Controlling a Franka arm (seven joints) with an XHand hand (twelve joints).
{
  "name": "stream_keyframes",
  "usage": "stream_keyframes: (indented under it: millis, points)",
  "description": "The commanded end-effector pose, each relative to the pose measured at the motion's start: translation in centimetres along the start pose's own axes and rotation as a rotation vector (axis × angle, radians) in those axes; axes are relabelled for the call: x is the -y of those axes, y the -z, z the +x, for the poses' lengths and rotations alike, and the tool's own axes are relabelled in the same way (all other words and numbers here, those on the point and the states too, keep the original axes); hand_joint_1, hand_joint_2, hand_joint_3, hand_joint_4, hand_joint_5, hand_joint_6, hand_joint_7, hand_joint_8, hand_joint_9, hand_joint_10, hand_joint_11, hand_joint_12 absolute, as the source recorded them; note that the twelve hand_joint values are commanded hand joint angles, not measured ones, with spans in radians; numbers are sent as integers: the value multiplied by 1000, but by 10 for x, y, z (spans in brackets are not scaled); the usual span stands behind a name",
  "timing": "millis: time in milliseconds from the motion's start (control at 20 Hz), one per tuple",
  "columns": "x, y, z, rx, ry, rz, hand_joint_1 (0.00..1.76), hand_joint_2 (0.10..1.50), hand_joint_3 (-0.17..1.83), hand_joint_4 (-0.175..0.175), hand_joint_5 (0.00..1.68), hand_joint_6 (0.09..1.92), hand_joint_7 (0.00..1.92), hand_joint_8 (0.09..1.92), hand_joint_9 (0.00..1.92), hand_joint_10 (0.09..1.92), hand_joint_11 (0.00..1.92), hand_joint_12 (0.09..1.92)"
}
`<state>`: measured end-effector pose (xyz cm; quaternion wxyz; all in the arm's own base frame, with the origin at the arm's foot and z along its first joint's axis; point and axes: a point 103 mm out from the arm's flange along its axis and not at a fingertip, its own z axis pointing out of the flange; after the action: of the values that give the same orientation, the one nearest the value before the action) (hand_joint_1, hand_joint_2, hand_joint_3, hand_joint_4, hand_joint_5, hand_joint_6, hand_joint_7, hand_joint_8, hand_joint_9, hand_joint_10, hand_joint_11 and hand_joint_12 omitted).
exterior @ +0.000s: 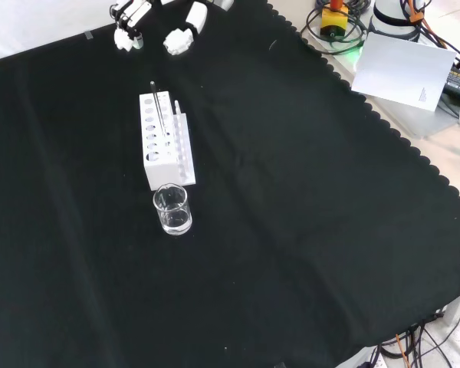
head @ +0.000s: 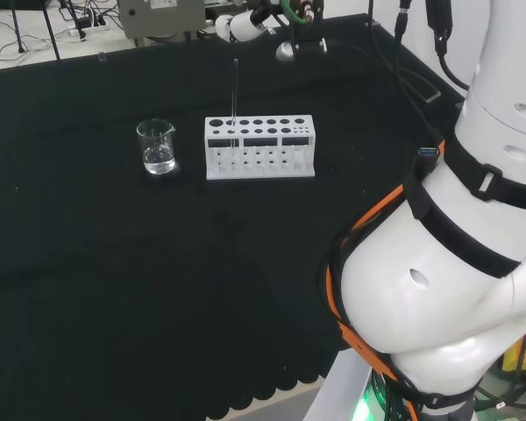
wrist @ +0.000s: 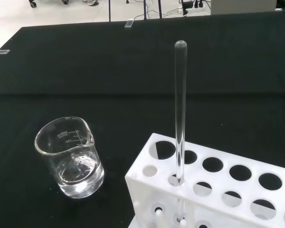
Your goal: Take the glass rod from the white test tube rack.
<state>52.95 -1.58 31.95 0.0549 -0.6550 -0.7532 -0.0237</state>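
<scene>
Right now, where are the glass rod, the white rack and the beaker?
glass rod [wrist: 180,109], wrist view, mid shaft above the rack.
white test tube rack [head: 259,163], head view, front wall.
beaker [exterior: 173,210], front view, glass side wall.

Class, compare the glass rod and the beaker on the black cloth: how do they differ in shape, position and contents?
The glass rod is thin and tall; the beaker is short and wide. The glass rod stands upright in a hole of the white rack, while the beaker sits directly on the cloth beside the rack. The beaker holds a little clear liquid; the glass rod holds nothing. Both are clear.
</scene>
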Motion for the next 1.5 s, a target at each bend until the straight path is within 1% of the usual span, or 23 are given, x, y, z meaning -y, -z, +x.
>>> stream_keyframes:
  millis: [50,250,350,550,850,1050,1200,1500]
  points:
    - [-10,-11,-2,3,0,14,525,1047,522,-175,448,159,553,1006,789,911,258,1427]
    - [-20,-23,-3,6,8,35,528,1062,502,-175,356,535,587,1017,813,926,288,1417]
    - [-22,-29,-4,3,8,44,528,1061,503,-175,329,619,591,1023,816,933,300,1418]
    - [-25,-41,-10,-1,11,55,527,1059,505,-175,319,661,599,1028,822,939,313,1420]
    - [-25,-53,-17,2,-1,70,525,1056,507,-175,315,680,611,1034,835,946,323,1419]
    - [-23,-58,-17,15,-10,83,524,1055,509,-175,315,691,639,1044,865,955,327,1419]
    - [-20,-62,-16,35,-25,94,524,1055,510,-175,319,700,658,1049,888,963,333,1420]
    - [-20,-67,-16,42,-24,105,524,1050,511,-175,325,716,703,1061,932,979,340,1419]
